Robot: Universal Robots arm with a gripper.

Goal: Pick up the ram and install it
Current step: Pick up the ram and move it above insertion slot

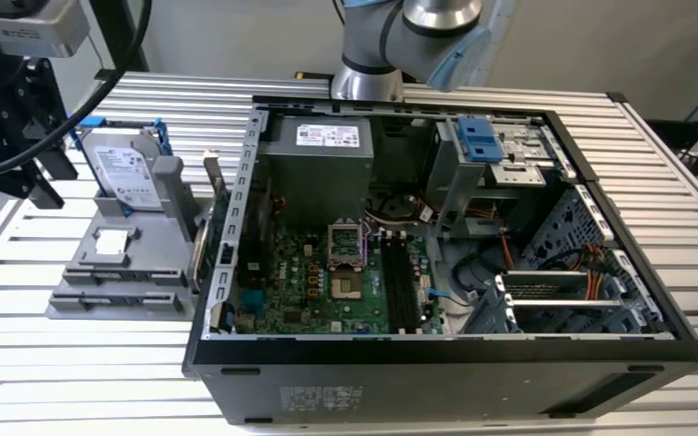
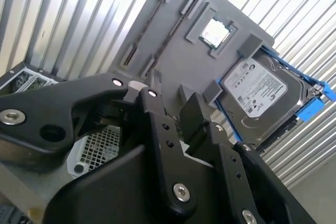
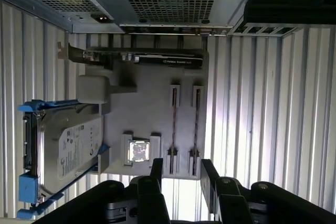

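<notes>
**Exterior view.** An open computer case lies on its side on a slatted metal table. Its motherboard is exposed, with long black memory slots just beside the processor socket. The arm rises behind the case. Beside the case, at the exterior view's left, stands a grey parts holder. It carries a hard drive in a blue frame and a processor chip.

**First wrist view.** The gripper hangs near the end of the holder where the processor chip sits. Its two black fingers are spread apart with nothing between them, and they touch no part. The ram appears as two thin dark sticks standing on edge in parallel grooves of the holder. The inner ram stick runs just beside the processor chip, and the outer ram stick runs on the side away from the chip. Both sit in the holder, outside the case. An expansion card stands on edge along the side of the holder nearest the case.

**Second wrist view.** The gripper is seen from behind, fingers parted. The holder lies beyond the fingers, with the hard drive leaning at one end.
</notes>
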